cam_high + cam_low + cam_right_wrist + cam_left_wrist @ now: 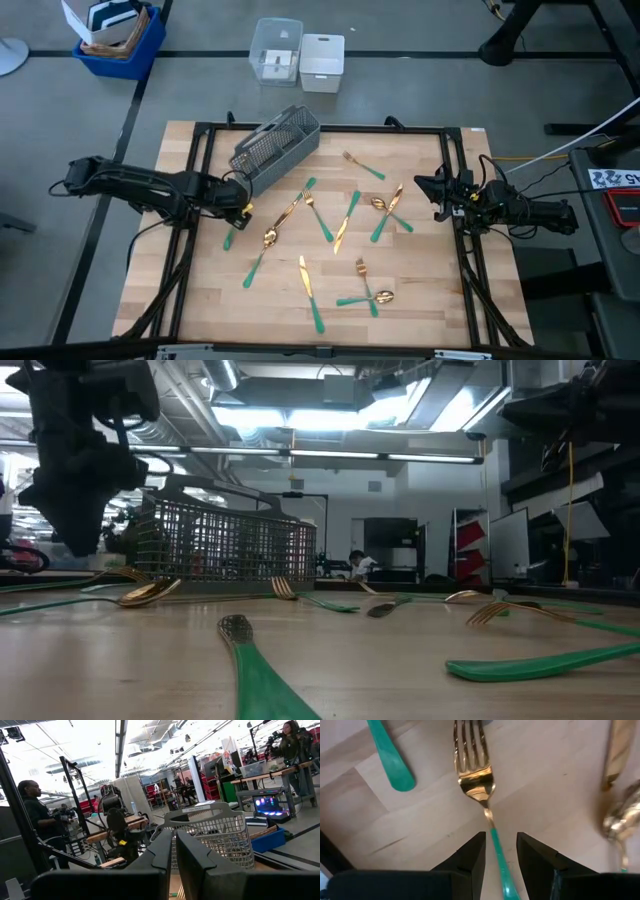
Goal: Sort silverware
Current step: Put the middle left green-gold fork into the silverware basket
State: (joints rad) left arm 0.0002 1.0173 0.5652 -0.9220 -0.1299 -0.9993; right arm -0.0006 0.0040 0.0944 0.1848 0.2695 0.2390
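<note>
Several pieces of silverware with gold heads and teal handles lie scattered flat on the wooden table, among them a fork (362, 165), a knife (345, 220) and a spoon (270, 238). My left gripper (240, 208) points down near the table's left side, just in front of the grey mesh caddy (275, 150). It is open (500, 840), one finger on either side of a fork's teal handle (496, 851); that fork's gold head (476, 775) points toward the caddy. My right gripper (425, 190) waits shut at the table's right edge, raised.
The caddy lies at the far left of the table (230, 545). A spoon (620, 820), a knife (617, 750) and another teal handle (395, 765) lie close to the left gripper. A clear box (277, 50), a white box (322, 62) and a blue bin (115, 40) stand on the floor beyond.
</note>
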